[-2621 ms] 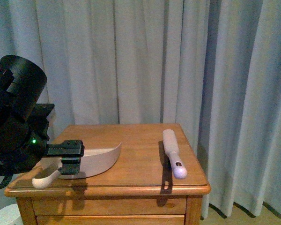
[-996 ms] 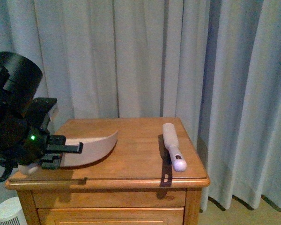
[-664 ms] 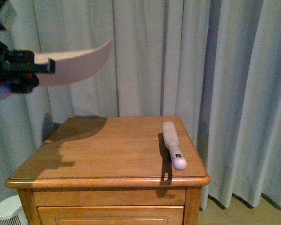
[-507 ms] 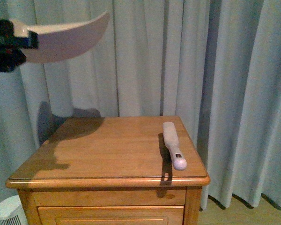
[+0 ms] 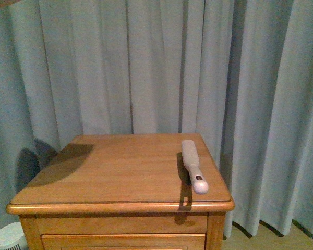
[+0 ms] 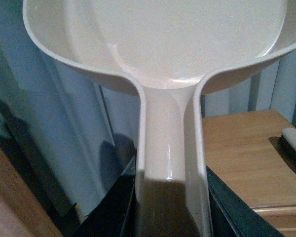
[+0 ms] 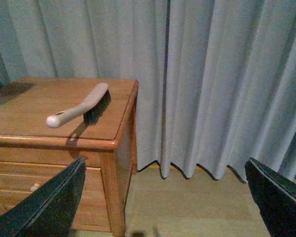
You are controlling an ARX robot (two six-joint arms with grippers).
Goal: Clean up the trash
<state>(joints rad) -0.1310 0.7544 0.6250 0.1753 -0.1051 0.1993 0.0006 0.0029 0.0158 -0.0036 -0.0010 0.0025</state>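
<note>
Dustpan [image 6: 158, 44] lifted off the tabletop [image 5: 120, 172] and gone from the front view.

One curtain [image 5: 146, 67] hangs behind one tabletop. There is one dustpan and one brush [image 5: 194, 167], which lies near the tabletop's right edge. The left claw [image 6: 170, 197] is clamped on the dustpan's handle and holds it aloft by the curtain. The right claw [image 7: 163, 207] has its jaws wide apart and empty. No paper trash shows on the wood or in the pan's visible part, so the sweeping looks finished and emptying the pan likely comes next.

Front faces cabinet [image 5: 120, 172], left wrist hugs dustpan [image 6: 187, 44], right wrist low aside, brush [image 5: 190, 161] shared
</note>
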